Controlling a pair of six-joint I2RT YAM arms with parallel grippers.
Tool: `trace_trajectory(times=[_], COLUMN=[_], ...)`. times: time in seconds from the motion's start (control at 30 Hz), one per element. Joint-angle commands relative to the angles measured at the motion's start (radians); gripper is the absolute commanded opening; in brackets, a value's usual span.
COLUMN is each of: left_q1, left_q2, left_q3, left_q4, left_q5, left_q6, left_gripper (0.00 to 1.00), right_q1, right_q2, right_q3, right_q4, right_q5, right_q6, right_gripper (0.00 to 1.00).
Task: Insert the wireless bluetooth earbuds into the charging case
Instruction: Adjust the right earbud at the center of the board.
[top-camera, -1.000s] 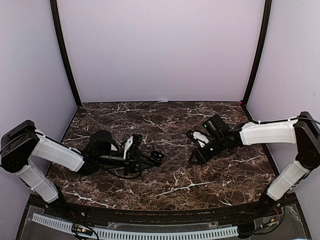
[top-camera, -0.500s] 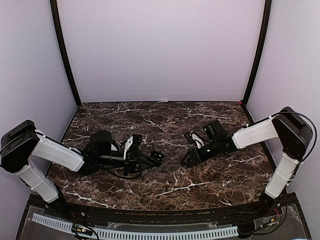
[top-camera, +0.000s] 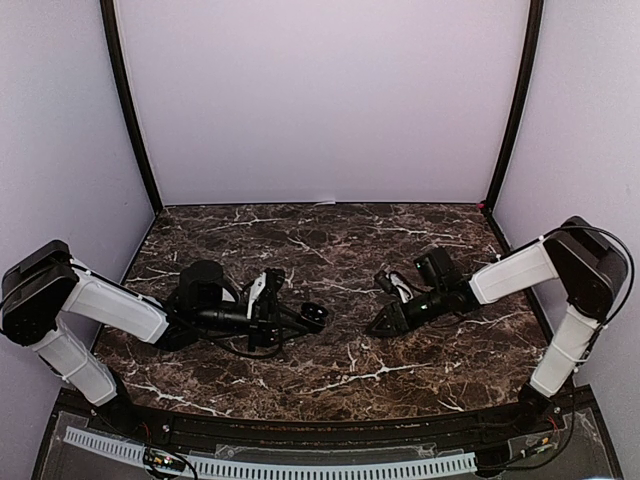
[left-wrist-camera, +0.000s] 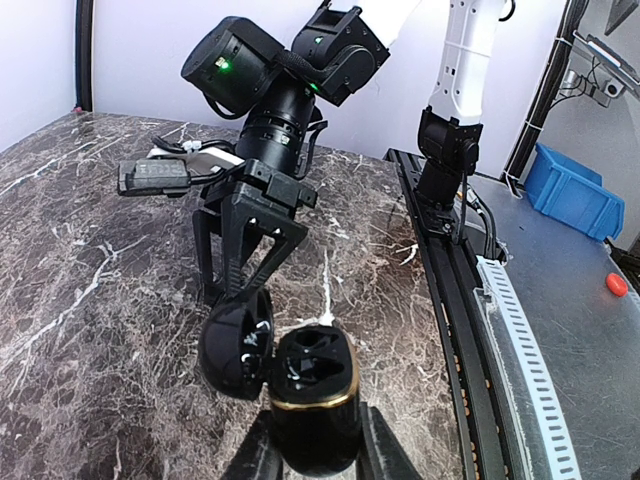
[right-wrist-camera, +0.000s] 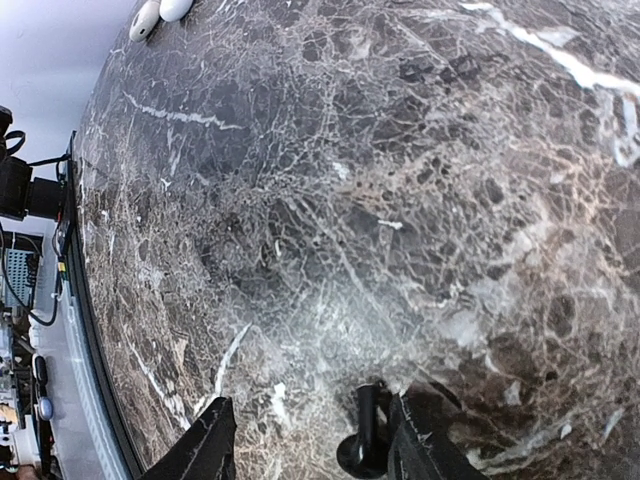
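My left gripper (left-wrist-camera: 315, 445) is shut on a black charging case (left-wrist-camera: 312, 385) with a gold rim. The case's lid hangs open to the left and both sockets look empty. In the top view the case (top-camera: 316, 317) is held low over the table's middle. My right gripper (right-wrist-camera: 312, 405) is open, with its tips down at the marble. A black earbud (right-wrist-camera: 363, 445) lies between its fingers, close against the right-hand finger (right-wrist-camera: 420, 440). The right gripper also shows in the left wrist view (left-wrist-camera: 245, 245), just beyond the case, and in the top view (top-camera: 381, 326).
The dark marble table (top-camera: 330, 250) is walled by plain panels on three sides. Two small white rounded things (right-wrist-camera: 160, 10) lie at the far edge of the right wrist view; I cannot tell whether they are buds or cases. A perforated rail (left-wrist-camera: 520, 340) runs along the table's near edge.
My right gripper has swung down and toward the near left, bringing its open tips to the table. The left arm and the case have not moved.
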Motion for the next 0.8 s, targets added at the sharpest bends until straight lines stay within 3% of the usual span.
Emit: trace_trajectory(times=[0.0, 0.23, 0.53, 0.77], left_q1=[-0.004, -0.004, -0.004, -0.004], left_q2=[-0.033, -0.031, -0.021, -0.015], left_q3=[-0.005, -0.004, 0.000, 0.001], left_q4=[-0.006, -0.003, -0.001, -0.001], left_q5=[0.016, 0.017, 0.019, 0.020], left_q6=[0.014, 0.012, 0.012, 0.012], left_gripper=[0.10, 0.10, 0.10, 0.10], right_q1=[-0.011, -0.013, -0.006, 0.071], right_q2=[-0.032, -0.047, -0.181, -0.284], right_q3=[-0.032, -0.047, -0.132, -0.231], right_q4=[0.001, 0.004, 0.041, 0.123], right_q5=[-0.004, 0.051, 0.155, 0.250], right_q6=[0.004, -0.017, -0.007, 0.013], right_gripper=[0.51, 0.53, 0.55, 0.55])
